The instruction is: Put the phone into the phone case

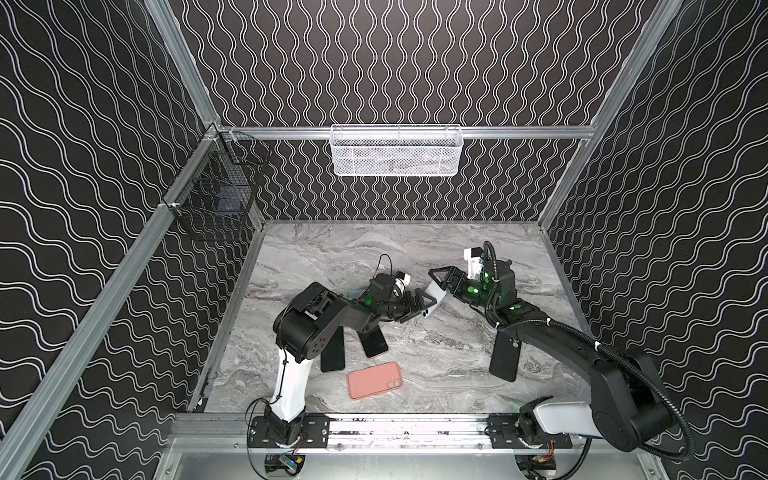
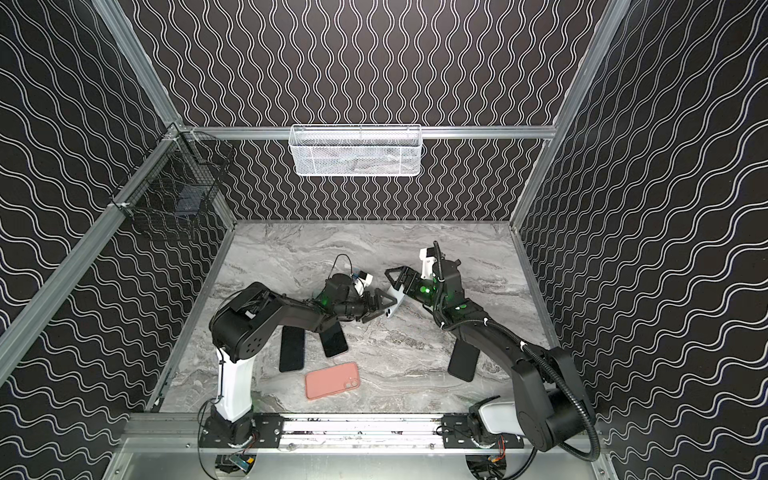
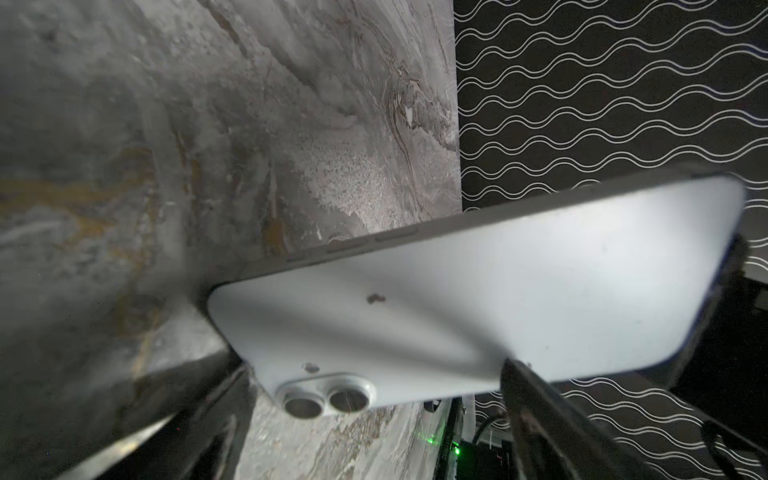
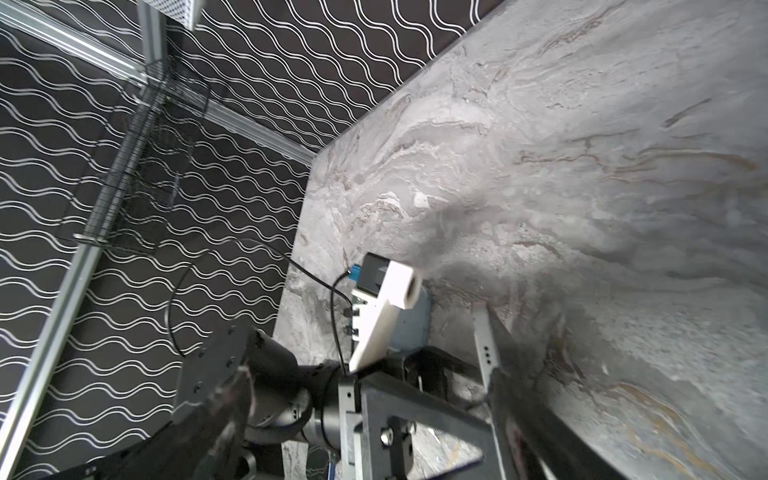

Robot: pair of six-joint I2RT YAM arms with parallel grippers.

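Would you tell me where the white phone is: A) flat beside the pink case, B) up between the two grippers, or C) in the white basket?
B: the white phone hangs tilted above the table, between the left gripper and the right gripper.

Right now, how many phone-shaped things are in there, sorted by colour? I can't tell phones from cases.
Black slabs: 3
Pink slab: 1
White phone, held in the air: 1
Pale blue piece, mostly hidden: 1
Total: 6
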